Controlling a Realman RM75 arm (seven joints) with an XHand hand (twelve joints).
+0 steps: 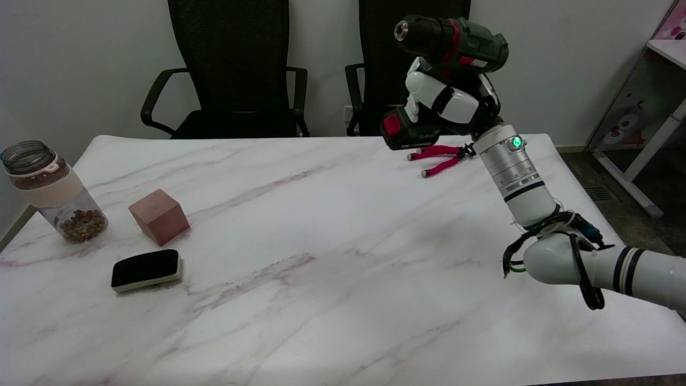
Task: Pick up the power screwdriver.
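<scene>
Screwdriver [453, 40] aloft in right hand's [447, 102] grip, pink tripod [442, 158] beneath, jar [51, 190], block [159, 216], eraser [146, 269] far left.

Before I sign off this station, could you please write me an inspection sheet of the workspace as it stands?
Surface: marble-pattern table, no spills seen.
Job's things: power screwdriver held in the air, chuck pointing left.
Clutter: jar, wooden block, eraser at left; pink mini tripod beneath the screwdriver.
Hands: right hand grips the screwdriver's handle.
Cables: black cable bundle at the arm's joint.
Surroundings: two office chairs, white desk.
</scene>
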